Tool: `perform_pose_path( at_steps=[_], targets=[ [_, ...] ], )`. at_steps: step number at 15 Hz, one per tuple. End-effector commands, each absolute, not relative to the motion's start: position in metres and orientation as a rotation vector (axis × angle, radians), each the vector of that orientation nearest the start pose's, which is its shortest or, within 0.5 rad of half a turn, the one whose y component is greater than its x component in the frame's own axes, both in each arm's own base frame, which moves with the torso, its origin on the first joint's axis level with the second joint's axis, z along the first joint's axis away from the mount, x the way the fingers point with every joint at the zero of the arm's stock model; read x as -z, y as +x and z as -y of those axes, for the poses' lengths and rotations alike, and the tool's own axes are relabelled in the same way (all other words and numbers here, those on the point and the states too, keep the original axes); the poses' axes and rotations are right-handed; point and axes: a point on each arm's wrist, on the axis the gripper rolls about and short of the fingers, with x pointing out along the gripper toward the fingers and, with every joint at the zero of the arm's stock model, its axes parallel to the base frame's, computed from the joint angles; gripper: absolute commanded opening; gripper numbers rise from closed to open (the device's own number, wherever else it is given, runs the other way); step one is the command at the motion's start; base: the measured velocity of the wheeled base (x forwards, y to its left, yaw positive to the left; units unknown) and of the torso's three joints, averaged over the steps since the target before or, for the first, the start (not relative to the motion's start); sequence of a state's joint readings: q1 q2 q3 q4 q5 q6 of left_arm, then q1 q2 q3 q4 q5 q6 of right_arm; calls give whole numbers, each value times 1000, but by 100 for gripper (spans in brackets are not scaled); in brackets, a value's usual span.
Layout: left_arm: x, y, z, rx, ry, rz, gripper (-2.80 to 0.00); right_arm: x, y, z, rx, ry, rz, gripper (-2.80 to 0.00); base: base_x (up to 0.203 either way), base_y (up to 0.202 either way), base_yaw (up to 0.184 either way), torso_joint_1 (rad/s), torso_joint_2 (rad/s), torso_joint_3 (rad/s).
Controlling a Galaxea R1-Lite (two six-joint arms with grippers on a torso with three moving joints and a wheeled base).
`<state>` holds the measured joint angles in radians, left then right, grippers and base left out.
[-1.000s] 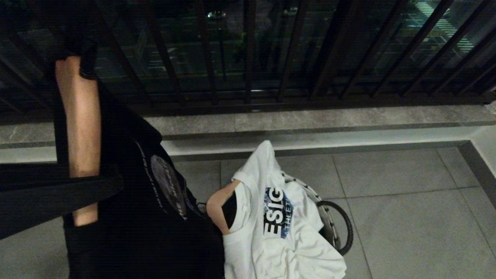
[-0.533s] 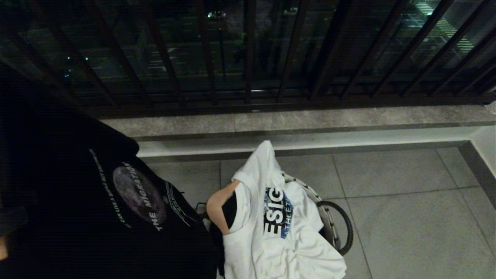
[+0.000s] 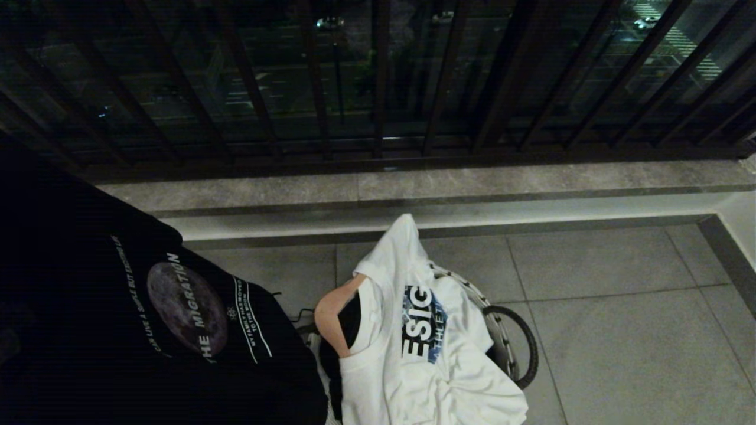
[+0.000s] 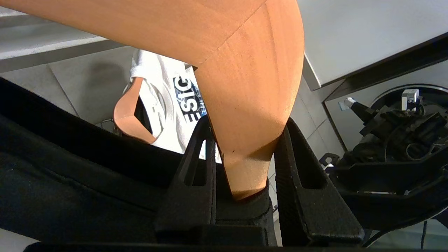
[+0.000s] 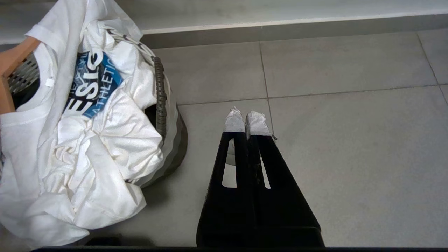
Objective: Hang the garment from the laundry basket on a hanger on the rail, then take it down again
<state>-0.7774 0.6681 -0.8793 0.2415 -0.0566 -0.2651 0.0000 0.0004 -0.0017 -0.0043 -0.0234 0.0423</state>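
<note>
Nearest, the left gripper [image 4: 245, 168] is clamped on a wooden hanger [image 4: 245, 87] carrying a black T-shirt [image 3: 147, 330], which hangs at the left. Just beyond, the laundry basket [image 3: 502, 330] stands on the tiled floor [image 3: 620, 330], a white T-shirt [image 3: 413, 354] on another hanger [image 3: 331, 313] spilling over it. The right gripper [image 5: 246, 120] hangs closed and empty beside the basket. Farthest back run the window bars [image 3: 378, 77]

Dark window-guard bars [image 3: 378, 77] span the twelve o'clock side above a grey stone ledge [image 3: 531, 177]. Grey floor tiles [image 3: 620, 330] fill the three to five o'clock area, with a dark border strip [image 3: 729, 254] along the right wall.
</note>
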Motion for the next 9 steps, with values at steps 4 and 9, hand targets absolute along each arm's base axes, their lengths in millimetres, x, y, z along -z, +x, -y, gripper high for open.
perform_pose_path(
  at_steps=[4, 9],
  targets=[
    [-292, 15, 18, 876, -237, -154, -280, -77, -23, 1, 23, 43, 8, -280, 0, 0, 0, 0, 0, 0],
    [-292, 14, 18, 911, -241, -161, -280, -77, -23, 1, 23, 43, 8, -280, 0, 0, 0, 0, 0, 0]
  ],
)
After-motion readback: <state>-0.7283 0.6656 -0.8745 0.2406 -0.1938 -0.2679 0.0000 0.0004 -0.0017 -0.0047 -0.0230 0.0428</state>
